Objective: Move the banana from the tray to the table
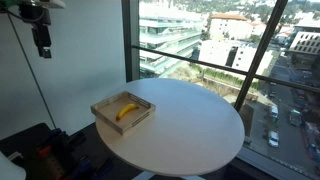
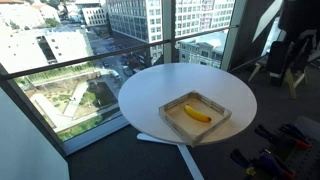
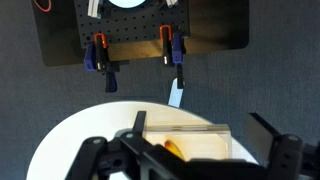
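Note:
The small yellow banana [image 1: 126, 111] lies inside the shallow square tray [image 1: 104, 119], which sits at the near edge of the round white table [image 1: 195, 135]. Both exterior views show the banana [image 2: 197, 114] alone on the tray's pale bottom [image 2: 172, 121]. My gripper [image 1: 43, 51] hangs high above and to the side of the table, well clear of the tray. In the wrist view its open gripper [image 3: 200, 138] frames the tray [image 3: 190, 127] far below, with one end of the banana [image 3: 172, 150] showing. Nothing is between the fingers.
Tall windows and a railing run right behind the table [image 2: 150, 80]. A black board with orange-and-blue clamps [image 3: 140, 40] lies on a dark raised tabletop beside the round table. Cables and gear [image 1: 40, 160] crowd the robot's base, and chairs [image 2: 285, 60] stand nearby.

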